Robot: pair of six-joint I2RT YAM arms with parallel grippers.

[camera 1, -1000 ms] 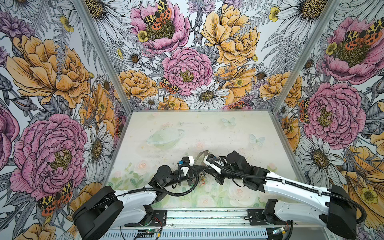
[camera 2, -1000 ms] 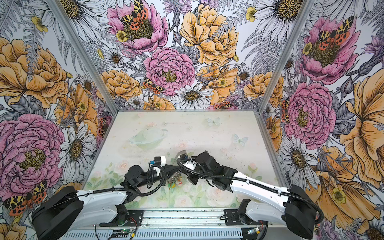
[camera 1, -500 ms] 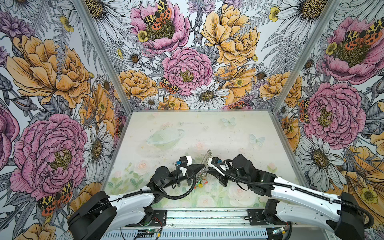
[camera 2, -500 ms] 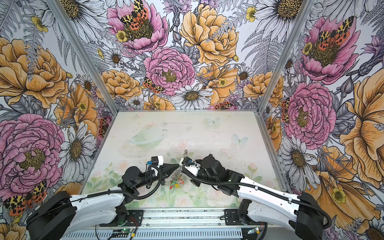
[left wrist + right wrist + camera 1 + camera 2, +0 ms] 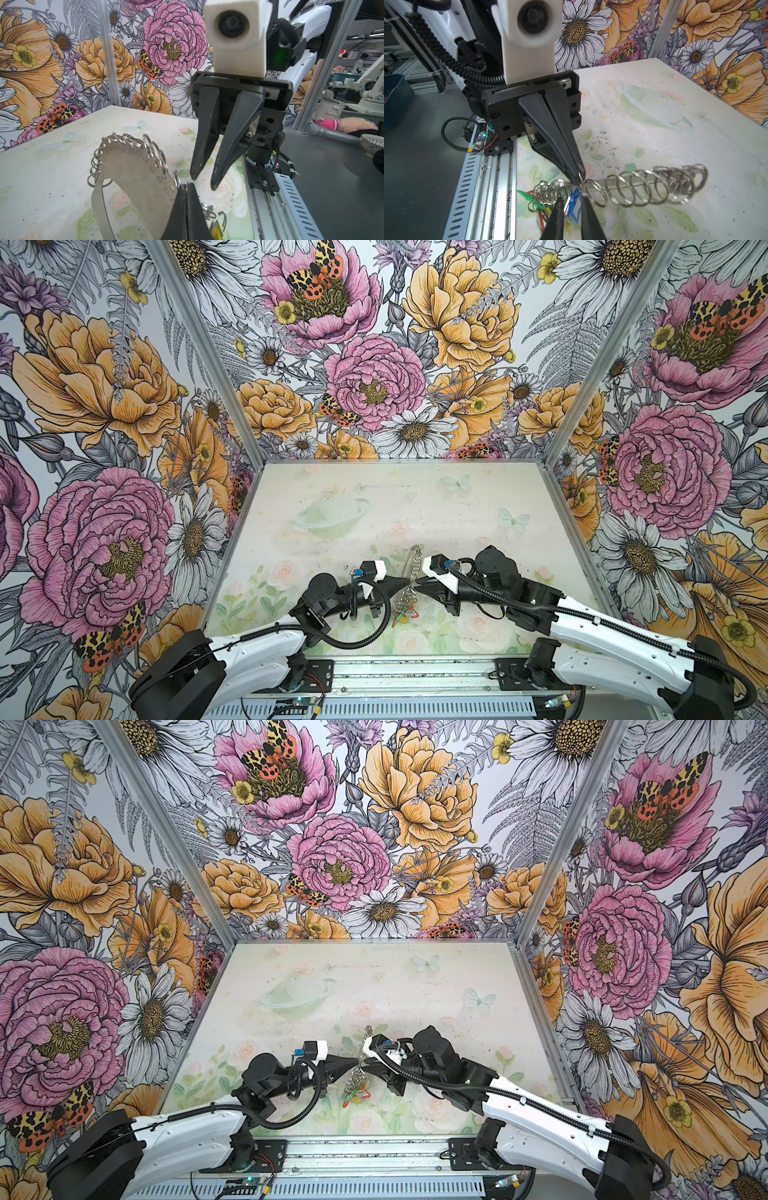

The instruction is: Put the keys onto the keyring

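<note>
Just beyond the parted right gripper (image 5: 203, 182), the keys (image 5: 575, 205) are hanging; the left gripper (image 5: 186, 186) is pinching the keyring (image 5: 133, 166).

Keyring (image 5: 133, 166) in left claw (image 5: 186, 186), right claw (image 5: 203, 184) parted

- Blue tag (image 5: 576, 206) between the right claw's (image 5: 573, 198) fingers: one end is covered by them, and the key joined to it cannot be made out.
- Both fingers of that claw run off the picture's edge.
- Keyring (image 5: 133, 172) beside the left claw (image 5: 186, 186): the frame cuts the band's near stretch, and the claw's pressed-together fingers hide another part.
- Coloured tags (image 5: 538, 206) behind the right claw: half covered, number unclear.
- Both top views: between the claws the keyring shows only edge-on; the blue tag is too small to find.
</note>
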